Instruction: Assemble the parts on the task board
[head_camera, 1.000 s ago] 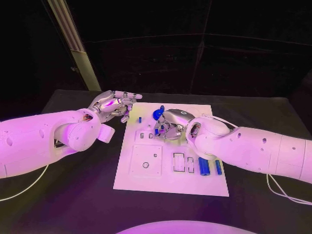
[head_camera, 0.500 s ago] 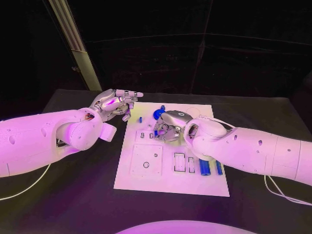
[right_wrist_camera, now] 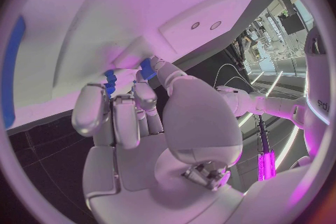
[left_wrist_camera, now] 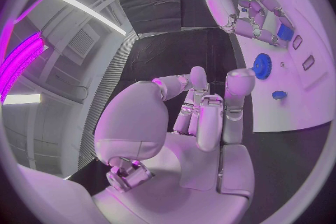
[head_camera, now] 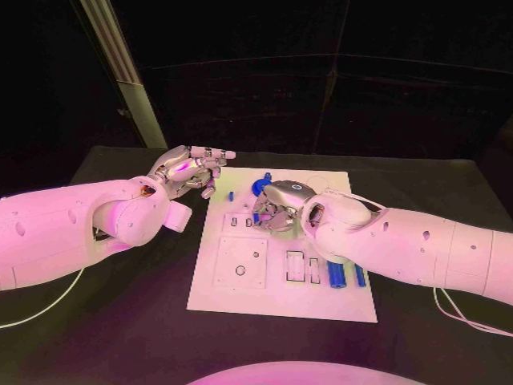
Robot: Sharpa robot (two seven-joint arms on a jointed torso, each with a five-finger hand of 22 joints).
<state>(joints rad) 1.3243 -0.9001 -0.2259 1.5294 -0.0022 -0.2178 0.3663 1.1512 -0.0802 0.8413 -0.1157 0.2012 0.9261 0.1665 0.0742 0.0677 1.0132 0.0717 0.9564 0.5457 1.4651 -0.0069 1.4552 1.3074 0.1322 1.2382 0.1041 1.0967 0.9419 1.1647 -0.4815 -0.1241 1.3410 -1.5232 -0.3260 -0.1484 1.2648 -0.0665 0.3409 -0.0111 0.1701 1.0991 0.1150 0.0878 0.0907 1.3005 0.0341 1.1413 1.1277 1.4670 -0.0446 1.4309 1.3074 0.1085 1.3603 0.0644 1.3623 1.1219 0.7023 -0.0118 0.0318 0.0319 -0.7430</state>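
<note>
In the head view, the task board (head_camera: 282, 277) lies in the middle of the black table (head_camera: 107, 329). The left hand (head_camera: 188, 170) hovers just off the board's far left corner, its fingers curled inward with nothing between them. The right hand (head_camera: 277, 207) is down over the upper middle of the board, fingers bent toward the surface, and a small blue part (head_camera: 256, 218) shows right at its fingertips. Whether the hand grips that piece or only touches it cannot be told from here. A round blue gear (head_camera: 260, 187) sits on the board just beyond the right hand, and a small blue peg (head_camera: 230, 196) stands near the board's left edge. Two long blue bars (head_camera: 337, 275) lie side by side on the board's right part, close beside the right forearm.

In the left wrist view, the left hand (left_wrist_camera: 210, 117) has its fingers folded in close together and holds nothing. Past it, the board (left_wrist_camera: 297, 95) carries the gear (left_wrist_camera: 262, 65) and the peg (left_wrist_camera: 279, 94), and the right hand (left_wrist_camera: 241, 8) reaches down over the board.

In the right wrist view, the right hand (right_wrist_camera: 133, 117) holds its fingertips above the board (right_wrist_camera: 98, 22), with small blue parts (right_wrist_camera: 110, 82) right at the tips; a firm grip cannot be confirmed.
</note>
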